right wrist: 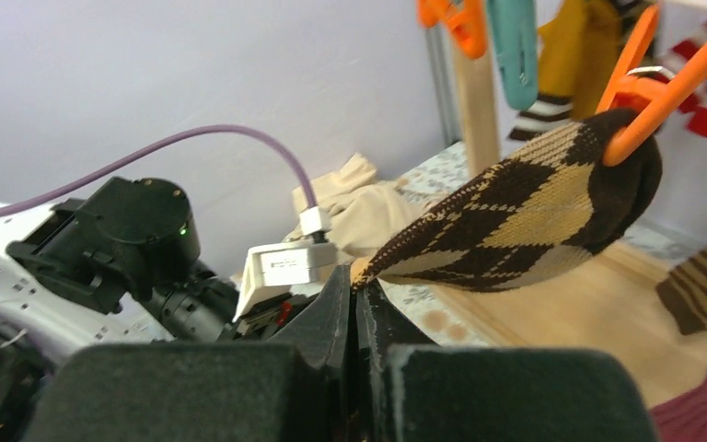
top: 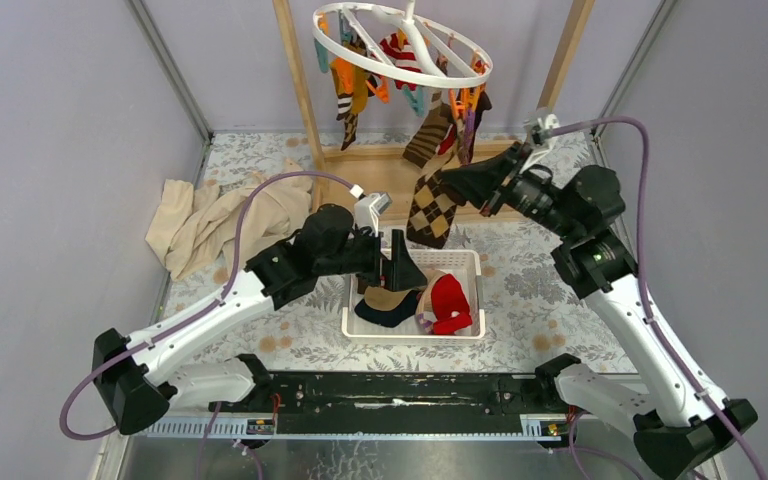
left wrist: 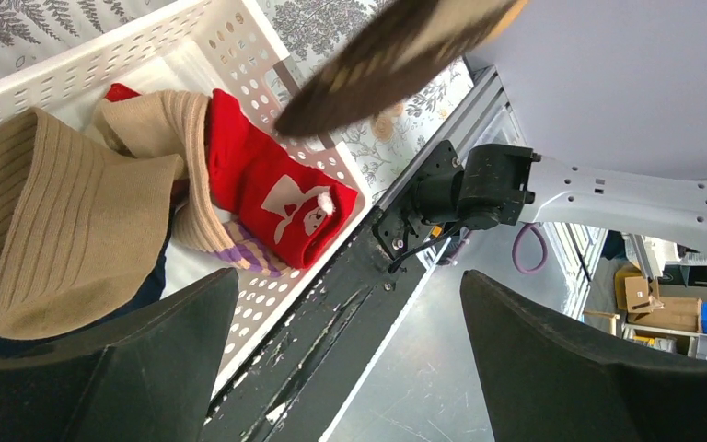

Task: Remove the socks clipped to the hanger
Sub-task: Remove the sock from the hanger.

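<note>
The white ring hanger (top: pixel 400 40) hangs at the back with several socks clipped to it. My right gripper (top: pixel 448 184) is shut on the edge of a brown argyle sock (top: pixel 432 212). In the right wrist view the gripper (right wrist: pixel 357 276) pinches that sock (right wrist: pixel 534 216), which is stretched from an orange clip (right wrist: pixel 640 92) still holding its other end. My left gripper (top: pixel 400 268) is open and empty above the white basket (top: pixel 479 290). In the left wrist view the gripper (left wrist: pixel 347 276) hovers over the basket's near rim. A red sock (left wrist: pixel 276 184), a tan sock (left wrist: pixel 74 212) and a dark one lie in the basket.
A large beige cloth (top: pixel 220 220) lies at the left. The wooden rack frame (top: pixel 300 90) and its base board (top: pixel 380 175) stand behind the basket. Grey walls close in on both sides. The black rail (top: pixel 400 390) runs along the near edge.
</note>
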Controlling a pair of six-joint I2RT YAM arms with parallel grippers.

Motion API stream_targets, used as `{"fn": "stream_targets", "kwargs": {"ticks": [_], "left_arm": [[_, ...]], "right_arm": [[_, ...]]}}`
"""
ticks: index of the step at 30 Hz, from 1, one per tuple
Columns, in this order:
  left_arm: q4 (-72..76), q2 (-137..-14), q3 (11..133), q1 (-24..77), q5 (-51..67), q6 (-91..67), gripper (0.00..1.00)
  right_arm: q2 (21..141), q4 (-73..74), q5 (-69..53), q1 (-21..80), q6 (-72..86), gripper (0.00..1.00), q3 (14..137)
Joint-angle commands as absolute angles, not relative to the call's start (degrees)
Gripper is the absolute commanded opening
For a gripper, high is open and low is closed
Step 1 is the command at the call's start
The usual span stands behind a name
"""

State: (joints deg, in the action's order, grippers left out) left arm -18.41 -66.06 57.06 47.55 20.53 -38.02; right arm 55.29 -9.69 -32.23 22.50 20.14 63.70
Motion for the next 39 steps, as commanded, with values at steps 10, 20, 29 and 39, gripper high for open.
{"fn": "stream_targets", "kwargs": {"ticks": [10, 20, 29, 39], "left_arm": [[-16.7, -61.12, 55.64, 47.36, 17.35, -38.59, 0.99], [-16.07, -60.9, 54.97, 47.37, 16.47, -37.93, 0.99], [-3.31, -57.58, 47.65, 47.37, 13.2, -35.33, 0.99], [18.78, -49.0, 36.98, 47.37, 9.49, -30.05, 0.98]], "right_arm": [[65.21, -4.41, -22.77, 38.16, 12.2, 0.0, 75.13], [64.95, 4.34, -20.73, 38.31, 12.01, 0.0, 77.03], [65.8, 6.3, -23.09, 38.15, 15.04, 0.0, 78.32], [66.08, 8.21, -25.64, 38.2, 15.95, 0.0, 80.35]]}}
